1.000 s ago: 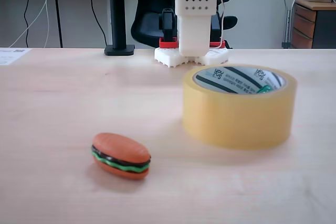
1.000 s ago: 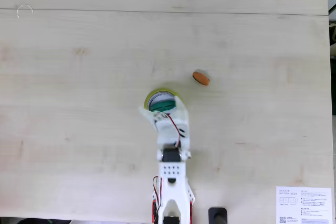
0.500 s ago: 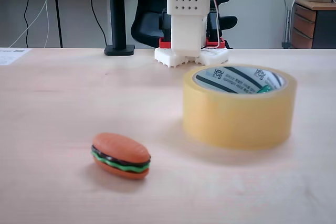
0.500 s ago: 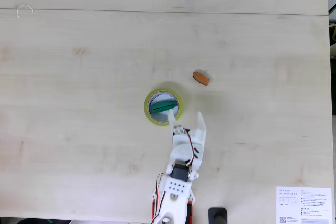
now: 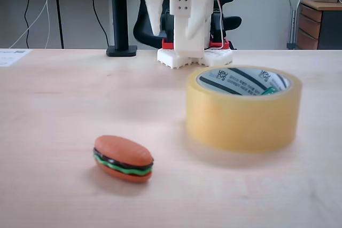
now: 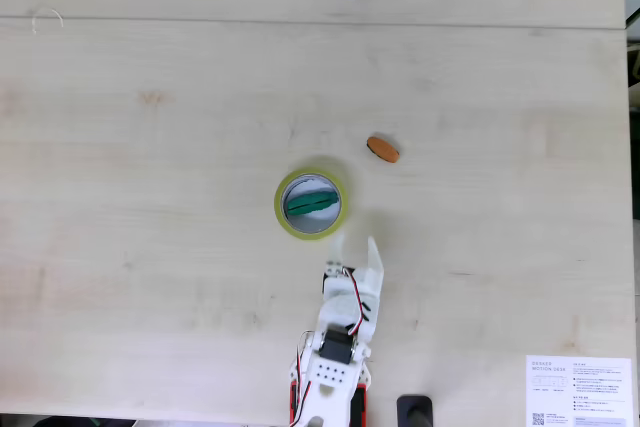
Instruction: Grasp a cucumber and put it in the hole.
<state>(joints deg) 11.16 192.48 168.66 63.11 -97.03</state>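
Hanging released and empty, my gripper [image 6: 357,244] is sitting just short of the small dark-green bumpy plastic cucumber [image 6: 309,202], lying in the yellowish tape roll's round hole [image 6: 326,215]; I judge only parking is left.

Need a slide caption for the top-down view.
Cucumber lies in the tape roll; open gripper beside it, burger apart.
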